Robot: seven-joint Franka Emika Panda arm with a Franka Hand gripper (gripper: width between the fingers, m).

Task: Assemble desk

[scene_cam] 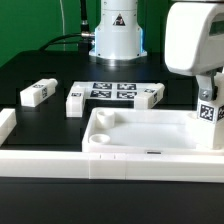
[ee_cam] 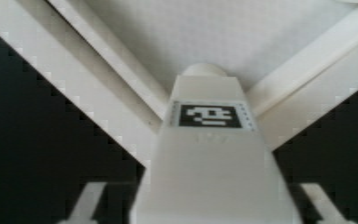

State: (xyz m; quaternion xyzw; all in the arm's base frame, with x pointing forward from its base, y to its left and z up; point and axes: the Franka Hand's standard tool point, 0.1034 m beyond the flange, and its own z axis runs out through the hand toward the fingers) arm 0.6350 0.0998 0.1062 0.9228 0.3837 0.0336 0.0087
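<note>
The white desk top point(scene_cam: 150, 135), a tray with a raised rim and round corner sockets, lies at the front of the black table. A white square leg point(scene_cam: 208, 114) with a black-and-white tag stands upright at the tray's corner on the exterior view's right. My gripper point(scene_cam: 207, 100) hangs straight over it. In the wrist view the leg point(ee_cam: 208, 115) runs up between my fingertips point(ee_cam: 91, 200), with a dark gap on each side. The gripper point(ee_cam: 202, 200) is open around the leg and does not touch it. The tray's rim point(ee_cam: 87, 60) meets in a corner behind the leg.
Three more tagged legs lie behind the tray: one point(scene_cam: 37, 93) at the exterior view's left, one point(scene_cam: 75, 100) beside the marker board point(scene_cam: 112, 90), one point(scene_cam: 150, 95) on its other side. A low white border rail point(scene_cam: 60, 165) runs along the front. The robot base point(scene_cam: 118, 35) stands at the back.
</note>
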